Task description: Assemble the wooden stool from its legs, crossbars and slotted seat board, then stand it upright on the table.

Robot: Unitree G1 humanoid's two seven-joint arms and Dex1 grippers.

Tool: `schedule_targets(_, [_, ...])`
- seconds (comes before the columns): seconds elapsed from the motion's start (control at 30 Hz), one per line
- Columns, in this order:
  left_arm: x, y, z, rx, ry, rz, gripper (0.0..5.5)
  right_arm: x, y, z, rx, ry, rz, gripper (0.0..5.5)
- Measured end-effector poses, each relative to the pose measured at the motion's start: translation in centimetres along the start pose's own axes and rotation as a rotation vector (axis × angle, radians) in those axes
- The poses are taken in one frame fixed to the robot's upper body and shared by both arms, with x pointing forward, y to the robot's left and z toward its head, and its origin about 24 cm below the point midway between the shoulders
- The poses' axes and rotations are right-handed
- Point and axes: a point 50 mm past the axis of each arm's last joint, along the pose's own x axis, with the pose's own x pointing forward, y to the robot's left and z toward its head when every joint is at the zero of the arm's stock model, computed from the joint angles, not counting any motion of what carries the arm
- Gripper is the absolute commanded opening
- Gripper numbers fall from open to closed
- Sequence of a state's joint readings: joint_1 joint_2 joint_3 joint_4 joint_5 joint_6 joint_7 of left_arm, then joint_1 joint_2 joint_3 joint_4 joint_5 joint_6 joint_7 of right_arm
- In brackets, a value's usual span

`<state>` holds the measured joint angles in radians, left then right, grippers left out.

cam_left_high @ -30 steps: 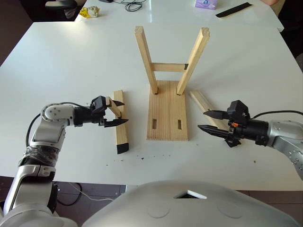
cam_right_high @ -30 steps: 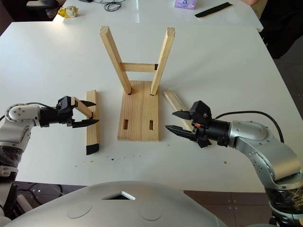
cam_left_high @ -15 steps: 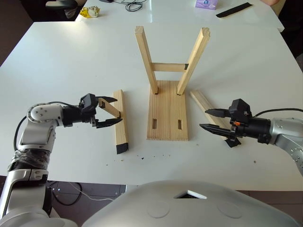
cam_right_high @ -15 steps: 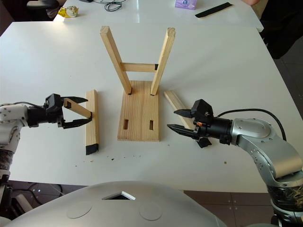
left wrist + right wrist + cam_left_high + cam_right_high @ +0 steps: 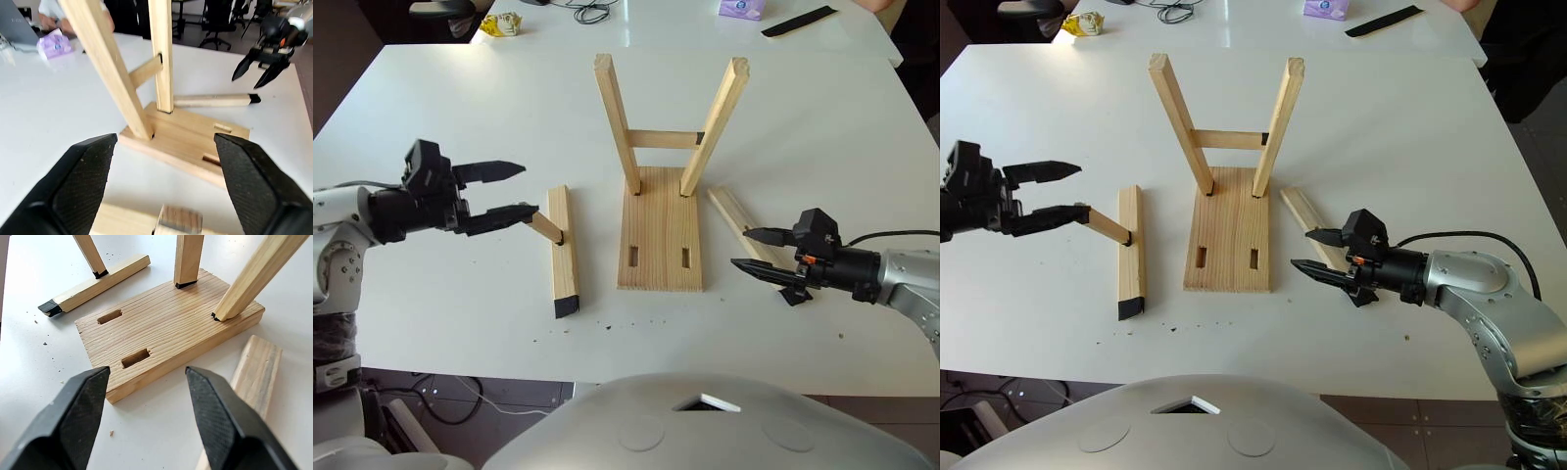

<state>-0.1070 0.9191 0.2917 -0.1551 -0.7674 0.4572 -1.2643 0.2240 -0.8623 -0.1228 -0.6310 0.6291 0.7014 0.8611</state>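
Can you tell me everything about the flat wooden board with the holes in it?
The seat board is a pale, grainy wooden rectangle lying flat on the white table. Two legs, joined by a crossbar, stand in its two far slots and lean apart. Its two near slots are empty.
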Motion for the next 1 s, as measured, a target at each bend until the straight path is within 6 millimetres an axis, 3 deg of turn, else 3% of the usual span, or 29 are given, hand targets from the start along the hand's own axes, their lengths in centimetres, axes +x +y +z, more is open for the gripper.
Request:
schedule_targets(0.13, [2.2, -0.3, 1.4, -0.004, -0.092, -0.021, 3.56, 0.1, -0.2, 0.2, -0.011, -0.004, 0.004, 2.85])
schedule_targets(0.27, [3.3, -0.4, 0.7, -0.031, -0.108, -0.035, 3.56, 0.3, -0.4, 0.5, -0.024, -0.008, 0.011, 2.85])
schedule_targets(1.0, [3.5, -0.3, 0.1, -0.060, -0.115, -0.006, 3.56, 0.5, -0.3, 0.6, -0.029, -0.005, 0.039, 2.85])
